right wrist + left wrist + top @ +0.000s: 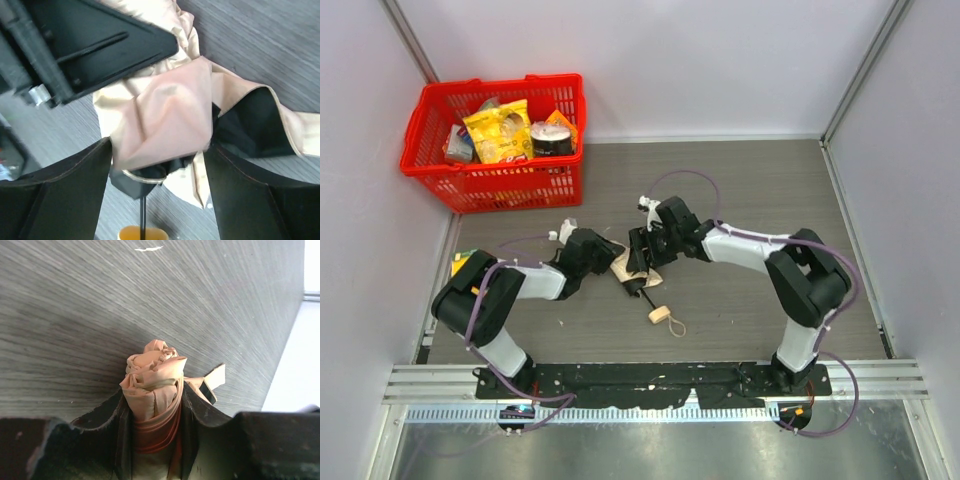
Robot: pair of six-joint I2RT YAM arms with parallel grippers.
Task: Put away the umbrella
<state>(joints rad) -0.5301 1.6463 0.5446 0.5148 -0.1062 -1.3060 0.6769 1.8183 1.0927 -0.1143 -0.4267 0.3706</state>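
The umbrella (pixel 628 266) lies folded on the grey table between both arms, its black shaft (pixel 646 298) running to the cream handle (pixel 659 314) with a loop cord. My left gripper (pixel 607 260) is shut on the canopy's top end; the bunched beige fabric (pixel 154 380) sits squeezed between the jaws, with the strap (pixel 216 376) sticking out to the right. My right gripper (pixel 642 262) is open around the canopy's lower end, the fabric (pixel 165 120) lying between both fingers (pixel 65 190), with the shaft (pixel 143 215) and handle (pixel 142 234) below.
A red basket (pixel 500 180) with snack packets and a can stands at the back left. White walls enclose the table on three sides. A yellow-green object (pixel 463 264) lies at the left edge by the left arm.
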